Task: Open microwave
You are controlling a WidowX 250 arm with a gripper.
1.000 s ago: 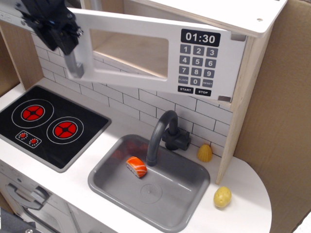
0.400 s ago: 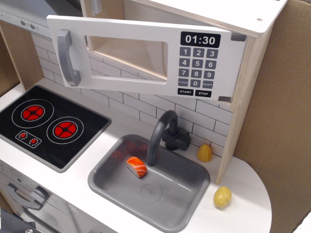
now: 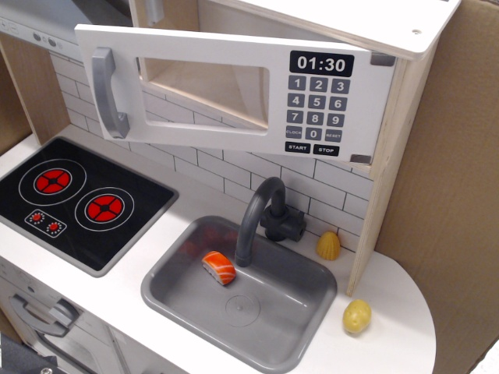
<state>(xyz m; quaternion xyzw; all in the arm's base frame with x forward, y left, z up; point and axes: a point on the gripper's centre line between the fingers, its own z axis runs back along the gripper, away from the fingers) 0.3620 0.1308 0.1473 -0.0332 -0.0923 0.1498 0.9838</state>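
The toy microwave (image 3: pixel 405 78) is a light wood box mounted high above the counter. Its white door (image 3: pixel 234 89) stands swung out toward me, hinged at the right, with the wooden inside showing through the window and over the top edge. The grey vertical bar handle (image 3: pixel 107 92) is at the door's left end. The black clock display (image 3: pixel 321 63) reads 01:30 above the black keypad (image 3: pixel 314 113). No gripper or arm is in view.
A black stovetop (image 3: pixel 82 202) with red burners lies at the left. A grey sink (image 3: pixel 312 312) with a dark tap (image 3: pixel 261 214) holds an orange sushi piece (image 3: pixel 219 267). Two yellow toy foods (image 3: pixel 328 245) (image 3: pixel 357 315) sit on the white counter. Cardboard stands at the right.
The black gripper that was at the door handle a second ago has left the view. The door stays swung out in the same place.
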